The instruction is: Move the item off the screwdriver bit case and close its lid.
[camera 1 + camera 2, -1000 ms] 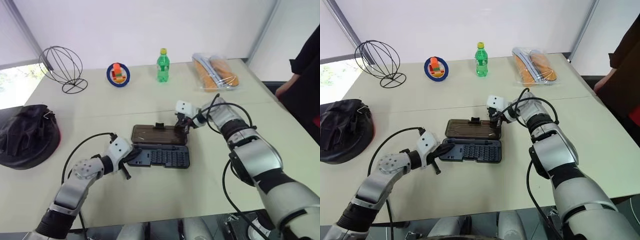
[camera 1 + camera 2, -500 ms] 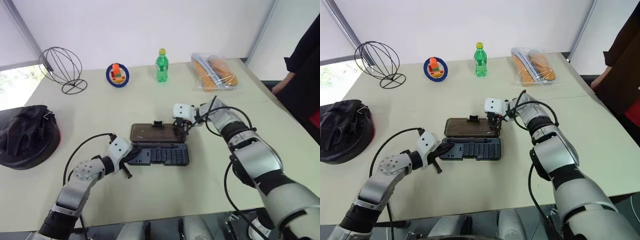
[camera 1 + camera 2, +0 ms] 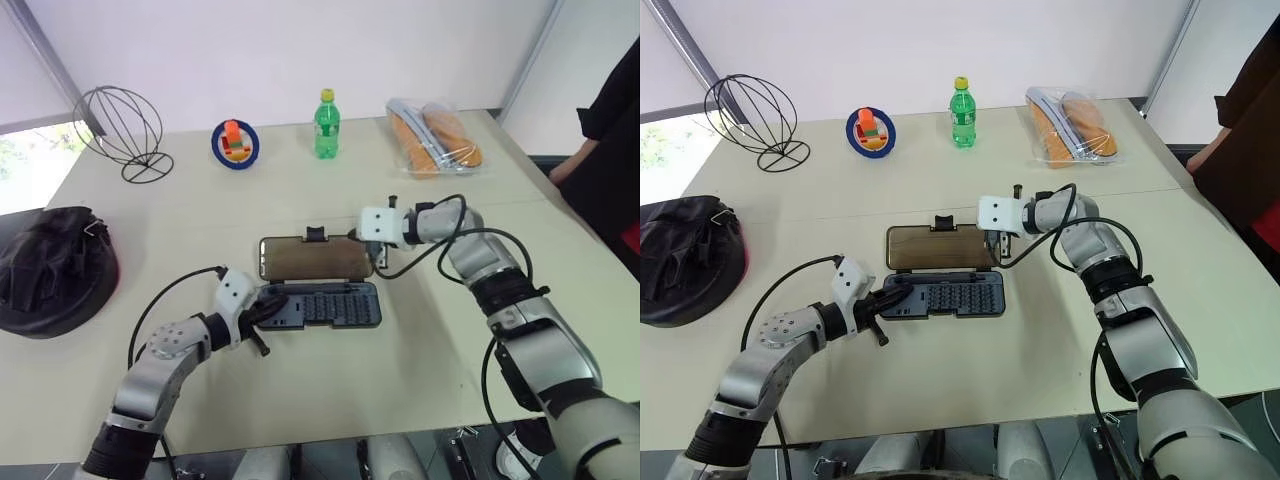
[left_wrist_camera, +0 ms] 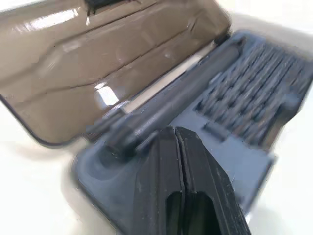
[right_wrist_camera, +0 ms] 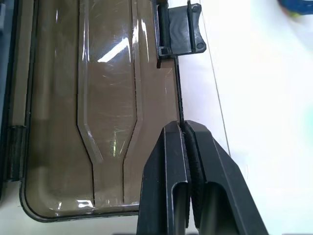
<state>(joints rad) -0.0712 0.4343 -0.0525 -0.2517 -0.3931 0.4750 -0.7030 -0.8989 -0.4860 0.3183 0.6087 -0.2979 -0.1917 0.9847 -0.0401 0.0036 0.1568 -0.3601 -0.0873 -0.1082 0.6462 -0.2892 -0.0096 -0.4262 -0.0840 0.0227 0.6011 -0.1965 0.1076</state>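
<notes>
Lying open near the middle of the pale table (image 3: 1060,380), the screwdriver bit case (image 3: 945,297) shows its dark grey tray with rows of small bits toward the robot. The lid (image 3: 940,247), smoky-brown and translucent, is joined along the far edge of the tray and is raised at an angle, with its small black latch tab (image 3: 942,221) at the far edge.

The right gripper (image 5: 185,128) has its two black fingers pressed together on the thin far edge of the lid, close to the right corner. The left gripper (image 4: 177,132) has its fingers together too, with nothing between them, and the tips rest on the left end of the tray.

The item (image 3: 680,260), a large black dome with a reddish rim, sits at the left edge of the table, well apart from the case.

Along the far side of the table stand a wire globe (image 3: 748,108), a blue plate (image 3: 871,131) with small coloured pieces, a green bottle (image 3: 961,100) and a clear bag (image 3: 1072,124) with orange things inside. A person (image 3: 1248,140) in dark clothes is at the right border.
</notes>
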